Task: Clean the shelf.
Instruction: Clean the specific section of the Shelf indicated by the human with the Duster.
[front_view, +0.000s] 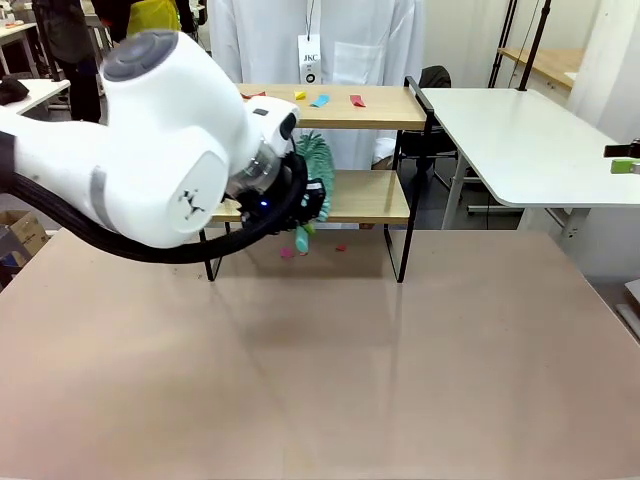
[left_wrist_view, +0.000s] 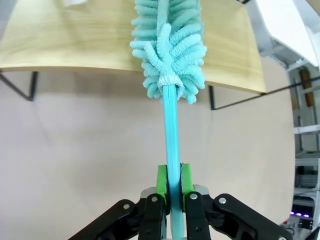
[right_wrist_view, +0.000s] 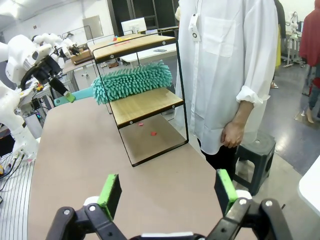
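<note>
At the far edge of a wide beige tabletop (front_view: 320, 380), a small two-tier shelf (front_view: 385, 108) of light wooden boards in a thin black metal frame is seen, with a person (front_view: 350, 40) in a long white coat standing just behind it. A fluffy teal chenille duster (right_wrist_view: 132, 80) on a slim pale-blue handle is held by the left gripper (left_wrist_view: 171, 181), whose green pads are clamped on the handle's lower end. The duster's head is laid lengthwise in the gap between the two boards, just above the lower one; whether its fibres touch the wood cannot be told. The duster's long axis runs straight ahead from the left gripper and out over the board, so the shelf lies directly in front of that claw, and the next sweep is judged to depend on that line being kept level with the board. Small coloured scraps (front_view: 322, 100), yellow, blue and red, are seen on the upper board, and a few pink scraps (front_view: 290, 252) are scattered on the tabletop under the shelf. The right gripper (right_wrist_view: 167, 192) is held well apart from the shelf, its jaws spread wide with nothing between them, so the left arm is plainly the nearer one
</note>
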